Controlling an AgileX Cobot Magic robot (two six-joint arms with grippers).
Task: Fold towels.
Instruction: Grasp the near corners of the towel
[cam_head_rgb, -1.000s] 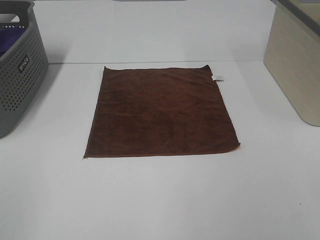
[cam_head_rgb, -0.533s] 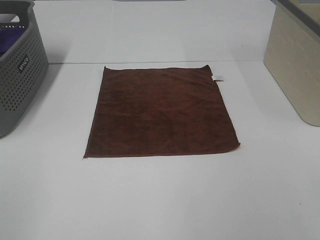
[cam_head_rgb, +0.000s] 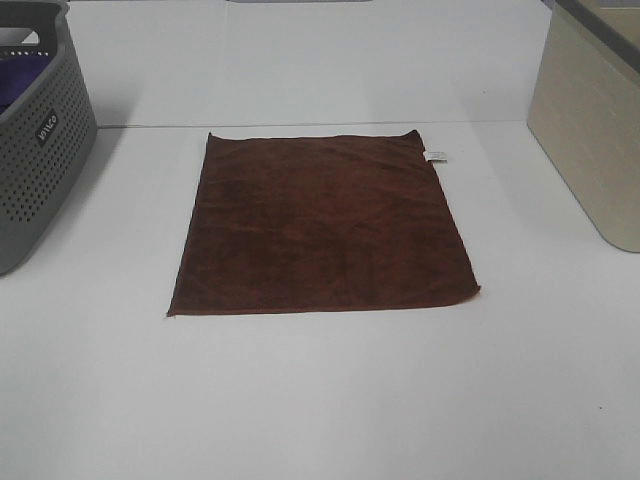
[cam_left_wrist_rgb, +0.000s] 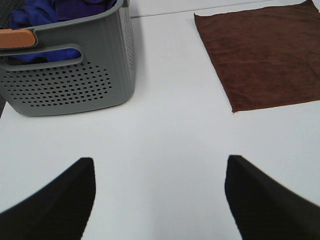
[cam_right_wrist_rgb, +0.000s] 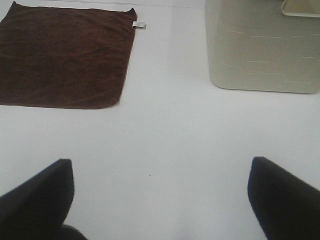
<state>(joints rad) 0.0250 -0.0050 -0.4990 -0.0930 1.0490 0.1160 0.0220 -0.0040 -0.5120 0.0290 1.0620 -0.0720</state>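
The towel (cam_head_rgb: 320, 225) is lying flat on the white surface (cam_head_rgb: 320, 400) between a grey basket (cam_head_rgb: 40, 170) and a beige bin (cam_head_rgb: 590, 140). The left end effector (cam_left_wrist_rgb: 157, 167) and right end effector (cam_right_wrist_rgb: 160, 170) are hovering, the left partly open and the right open, holding nothing

White tabletop (cam_head_rgb: 320, 400) — matte and evenly lit, it fills the whole view. A thin seam (cam_head_rgb: 500, 123) runs across its far part. At the left edge stands a grey perforated basket (cam_head_rgb: 40, 170) with a wood-coloured handle (cam_left_wrist_rgb: 15, 38), holding blue cloth (cam_left_wrist_rgb: 40, 10) (bunched, not flat). At the right edge stands a beige bin (cam_head_rgb: 590, 130) with a dark rim. Both containers cast soft, faint shadows onto the table — no hard highlights.
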